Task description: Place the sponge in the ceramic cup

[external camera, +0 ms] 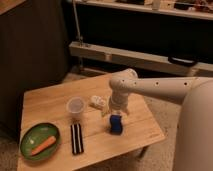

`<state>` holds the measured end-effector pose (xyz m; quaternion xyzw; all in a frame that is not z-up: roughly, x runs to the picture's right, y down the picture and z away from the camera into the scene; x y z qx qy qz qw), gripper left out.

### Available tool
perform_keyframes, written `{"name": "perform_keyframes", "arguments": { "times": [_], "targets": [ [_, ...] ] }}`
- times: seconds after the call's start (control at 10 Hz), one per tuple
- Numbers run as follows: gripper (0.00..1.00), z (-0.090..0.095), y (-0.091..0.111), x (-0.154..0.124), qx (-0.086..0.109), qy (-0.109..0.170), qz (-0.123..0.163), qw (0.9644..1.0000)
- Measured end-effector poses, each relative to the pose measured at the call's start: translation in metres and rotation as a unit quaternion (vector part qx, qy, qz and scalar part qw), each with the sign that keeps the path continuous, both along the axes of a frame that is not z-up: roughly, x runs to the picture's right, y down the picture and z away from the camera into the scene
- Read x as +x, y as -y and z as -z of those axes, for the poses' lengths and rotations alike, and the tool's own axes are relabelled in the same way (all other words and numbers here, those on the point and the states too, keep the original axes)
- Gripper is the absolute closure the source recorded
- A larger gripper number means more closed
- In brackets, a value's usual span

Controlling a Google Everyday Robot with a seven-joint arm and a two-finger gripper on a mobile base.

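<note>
Counter (50,102) holds it all: arm (150,87) reaches over from view-right, ceramic cup (76,105) stands upright, apart toward view-left, sponge (116,125) sits outside it on the wood, seemingly on end, hand (116,112) straight above at its top, clenched or released can't tell.

Blue sponge (116,125) beneath claw (116,115), near cup (76,106)

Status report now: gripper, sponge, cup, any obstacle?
Gripper just above sponge. Sponge on table, not in cup. White object between them.
</note>
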<state>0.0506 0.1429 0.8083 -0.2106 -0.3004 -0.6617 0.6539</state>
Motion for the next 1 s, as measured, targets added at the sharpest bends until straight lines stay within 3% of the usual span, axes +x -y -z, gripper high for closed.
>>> {"name": "perform_keyframes", "arguments": {
  "times": [0.5, 1.0],
  "targets": [
    [0.20, -0.017, -0.008, 0.002, 0.001, -0.043, -0.027, 0.9987],
    [0.20, -0.031, -0.022, -0.001, 0.020, -0.053, -0.032, 0.9979]
  ]
}}
